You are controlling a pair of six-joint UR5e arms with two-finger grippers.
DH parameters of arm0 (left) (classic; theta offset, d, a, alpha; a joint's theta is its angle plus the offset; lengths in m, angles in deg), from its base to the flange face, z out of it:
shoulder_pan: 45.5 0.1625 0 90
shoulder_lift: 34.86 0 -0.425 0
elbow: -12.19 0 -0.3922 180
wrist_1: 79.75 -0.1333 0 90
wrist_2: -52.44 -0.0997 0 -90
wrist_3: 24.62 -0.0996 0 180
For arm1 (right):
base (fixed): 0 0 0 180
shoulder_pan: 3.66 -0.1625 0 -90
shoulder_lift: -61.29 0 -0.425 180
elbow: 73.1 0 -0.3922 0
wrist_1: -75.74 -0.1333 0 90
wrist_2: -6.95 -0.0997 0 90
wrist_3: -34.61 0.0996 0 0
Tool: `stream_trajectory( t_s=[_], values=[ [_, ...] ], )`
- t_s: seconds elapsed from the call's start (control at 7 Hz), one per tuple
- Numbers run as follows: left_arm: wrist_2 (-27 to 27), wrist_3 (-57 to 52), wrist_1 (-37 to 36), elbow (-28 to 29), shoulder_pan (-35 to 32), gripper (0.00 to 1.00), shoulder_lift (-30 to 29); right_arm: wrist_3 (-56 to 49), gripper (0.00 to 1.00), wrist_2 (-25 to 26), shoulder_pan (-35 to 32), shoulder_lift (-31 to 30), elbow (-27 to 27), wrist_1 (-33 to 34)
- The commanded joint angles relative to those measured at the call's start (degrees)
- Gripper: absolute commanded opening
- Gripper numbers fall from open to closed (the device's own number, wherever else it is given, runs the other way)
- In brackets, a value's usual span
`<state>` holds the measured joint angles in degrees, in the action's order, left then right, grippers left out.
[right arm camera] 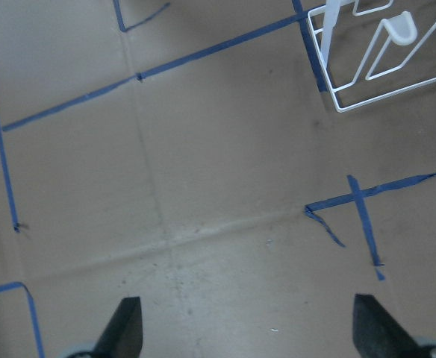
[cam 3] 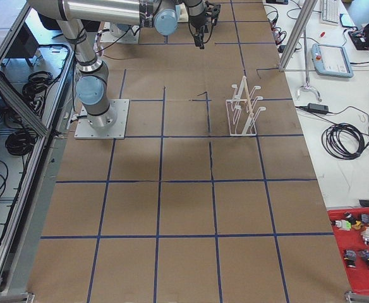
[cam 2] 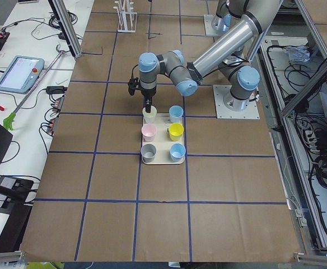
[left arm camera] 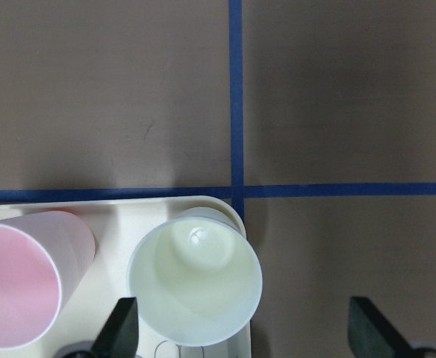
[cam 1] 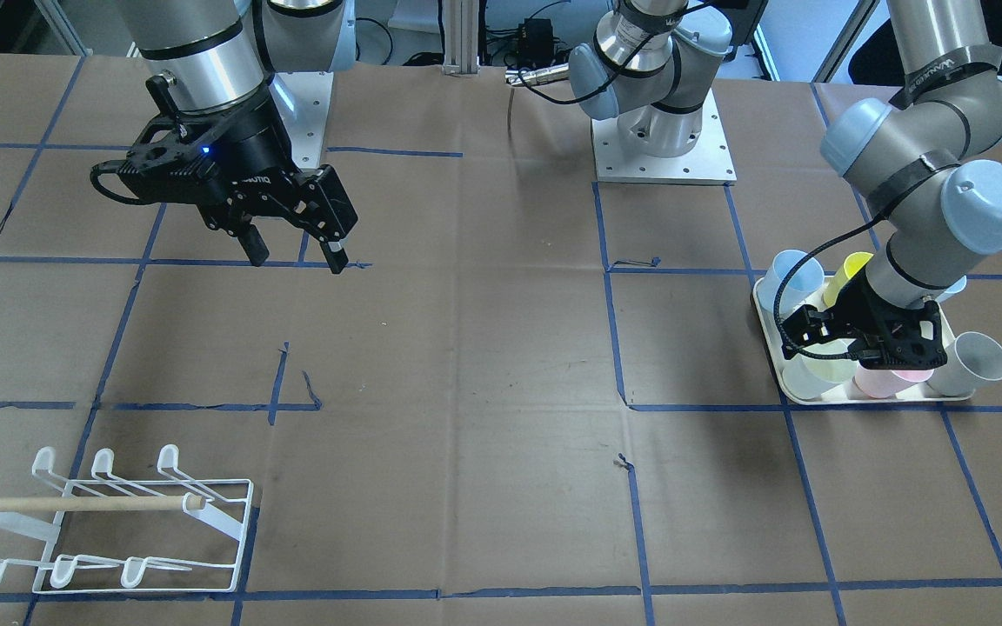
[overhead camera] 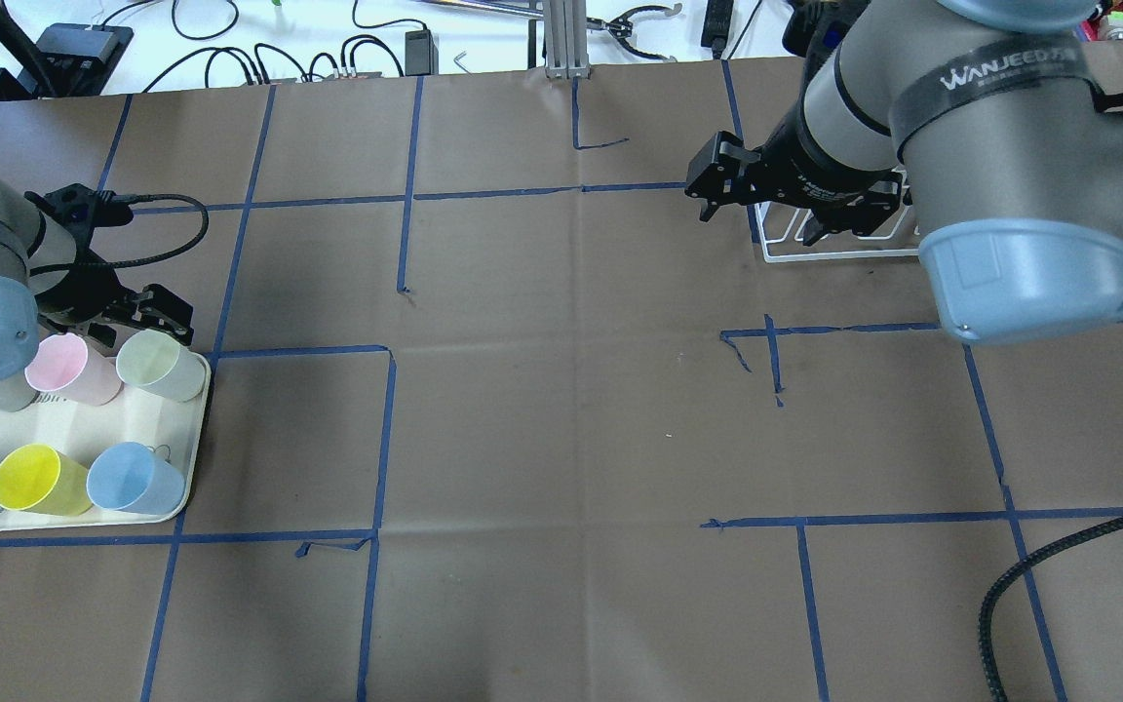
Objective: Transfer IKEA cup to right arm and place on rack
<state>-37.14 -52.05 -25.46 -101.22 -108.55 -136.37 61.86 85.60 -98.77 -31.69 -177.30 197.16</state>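
The left gripper (left arm camera: 244, 324) has its fingers (left arm camera: 121, 328) spread either side of the green cup (left arm camera: 195, 287), apparently not touching it, at the wrist frame's bottom. The cup stands in the tray's (left arm camera: 113, 224) corner. In the front view, the right gripper (cam 1: 297, 258) hangs upper left, fingers apart and empty, and the rack (cam 1: 101, 522) stands lower left.

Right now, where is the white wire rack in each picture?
Front-facing: rack bottom left.
Overhead: rack top right, behind right arm.
Left side: rack top, far end.
Right side: rack right of middle.
Left wrist: not in it.
Right wrist: rack top right corner.
Shared landmark: blue tape beside it.
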Motion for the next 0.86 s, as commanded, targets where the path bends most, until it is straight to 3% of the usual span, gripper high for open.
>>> stream_trajectory(
  t_s=[0.0,0.57,0.71],
  values=[
    [-0.07,-0.08,0.19,-0.93,0.03,1.00,-0.53,13.02,1.00,-6.37,-0.07,-0.01,-4.15,9.76],
    [-0.51,-0.87,-0.24,-1.81,0.03,0.99,-0.62,37.11,1.00,-18.24,-0.16,0.60,-15.48,39.52],
    [-0.51,-1.13,0.28,-1.29,-0.05,0.84,-0.88,45.00,1.00,-21.13,-0.25,0.60,-18.12,46.21]
  ],
)
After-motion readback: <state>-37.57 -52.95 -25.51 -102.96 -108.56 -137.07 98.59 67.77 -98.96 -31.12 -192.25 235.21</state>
